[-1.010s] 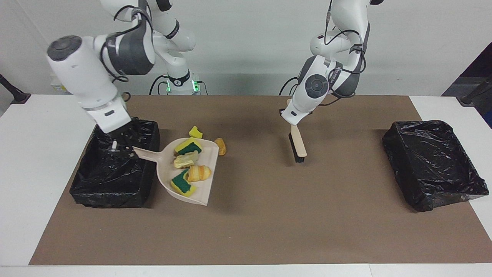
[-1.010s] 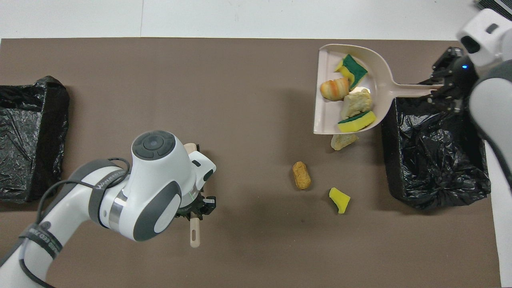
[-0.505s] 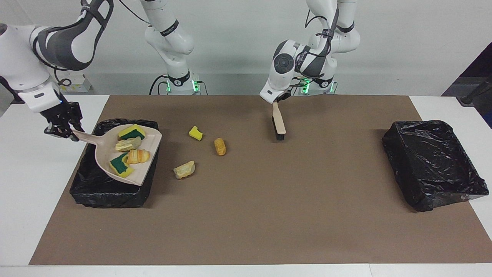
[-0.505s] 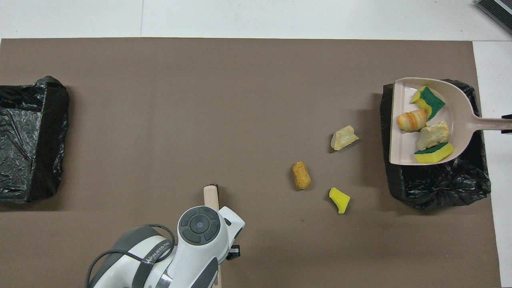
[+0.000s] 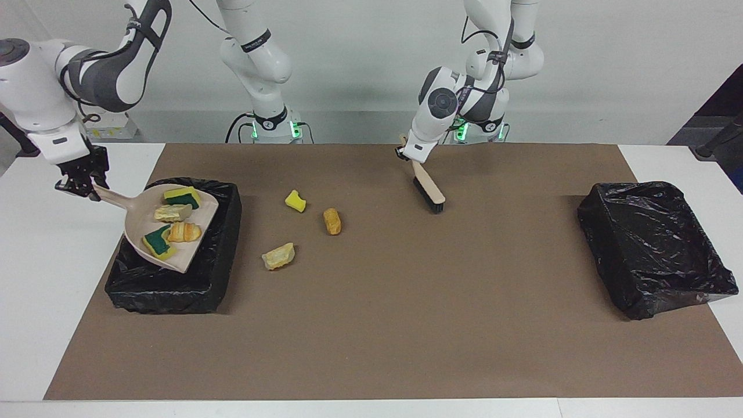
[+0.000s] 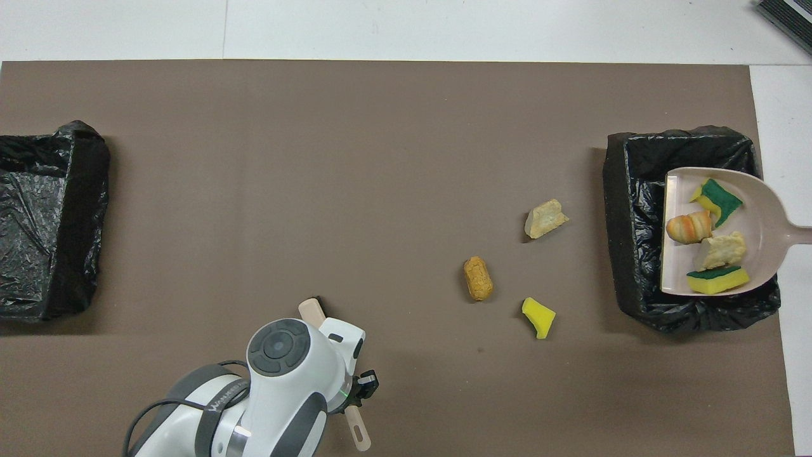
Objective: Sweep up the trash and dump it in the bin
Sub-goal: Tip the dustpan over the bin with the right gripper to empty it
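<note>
At the right of the frame we see the dustpan (image 6: pixel 761 216) over a black-lined bin (image 6: pixel 625 209), carrying four pieces of trash (image 6: pixel 689 226). Three more pieces lie on the brown mat (image 6: pixel 317 158) at centre right. Lower left, the left gripper (image 6: pixel 353 393) holds a brush (image 6: pixel 311 311).

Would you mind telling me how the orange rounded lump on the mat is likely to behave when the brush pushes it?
The orange lump looks rounded and elongated, so it would probably roll sideways. It seems light, likely skidding easily on the flat brown mat.
</note>
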`<state>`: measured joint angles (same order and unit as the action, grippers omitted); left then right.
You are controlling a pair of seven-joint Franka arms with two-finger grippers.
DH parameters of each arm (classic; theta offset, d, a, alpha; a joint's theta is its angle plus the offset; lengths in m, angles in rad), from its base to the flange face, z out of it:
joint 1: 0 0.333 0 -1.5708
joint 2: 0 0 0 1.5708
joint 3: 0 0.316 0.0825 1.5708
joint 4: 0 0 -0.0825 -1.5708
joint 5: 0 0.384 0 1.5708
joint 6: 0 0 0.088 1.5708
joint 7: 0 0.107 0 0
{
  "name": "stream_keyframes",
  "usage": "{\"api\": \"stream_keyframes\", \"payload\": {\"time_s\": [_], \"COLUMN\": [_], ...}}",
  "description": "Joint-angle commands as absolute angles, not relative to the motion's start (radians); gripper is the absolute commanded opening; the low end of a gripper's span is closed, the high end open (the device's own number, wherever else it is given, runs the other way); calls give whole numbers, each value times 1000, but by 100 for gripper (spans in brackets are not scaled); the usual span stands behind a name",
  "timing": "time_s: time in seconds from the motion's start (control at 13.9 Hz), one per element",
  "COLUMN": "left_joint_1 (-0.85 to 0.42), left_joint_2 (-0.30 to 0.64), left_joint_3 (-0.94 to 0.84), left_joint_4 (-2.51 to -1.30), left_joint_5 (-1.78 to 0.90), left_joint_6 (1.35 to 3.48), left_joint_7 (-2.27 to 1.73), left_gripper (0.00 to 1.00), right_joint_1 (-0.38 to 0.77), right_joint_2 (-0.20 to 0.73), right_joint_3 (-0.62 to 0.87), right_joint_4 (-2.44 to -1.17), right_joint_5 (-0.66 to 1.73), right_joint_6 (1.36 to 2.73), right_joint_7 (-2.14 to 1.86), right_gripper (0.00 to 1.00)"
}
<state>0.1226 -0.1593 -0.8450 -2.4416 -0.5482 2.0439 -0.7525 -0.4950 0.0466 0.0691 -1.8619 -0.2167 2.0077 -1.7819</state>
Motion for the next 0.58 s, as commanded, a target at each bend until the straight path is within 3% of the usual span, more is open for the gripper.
{"api": "stream_keyframes", "payload": {"time_s": [0.0, 0.14, 0.5], "left_joint_1": [179, 164, 87], "left_joint_2": [-160, -160, -173], "left_joint_3": [-845, -845, -848], "left_joint_4": [-2453, -2448, -2439], "left_joint_5": [-604, -601, -543], "left_joint_6": [2057, 2063, 2056], "left_joint_7": [-749, -714, -559], "left_gripper": [23, 4, 3], "right_joint_1": [-441, -385, -186], "right_joint_2": [14, 17, 11], "right_joint_3": [81, 83, 83], "right_joint_4": [-1901, -1893, -1842], "right_joint_5": [-380, -512, -702], "right_joint_6": [2014, 1978, 1762], "right_joint_7": [-1669, -1603, -1393], "right_gripper": [0, 0, 0]}}
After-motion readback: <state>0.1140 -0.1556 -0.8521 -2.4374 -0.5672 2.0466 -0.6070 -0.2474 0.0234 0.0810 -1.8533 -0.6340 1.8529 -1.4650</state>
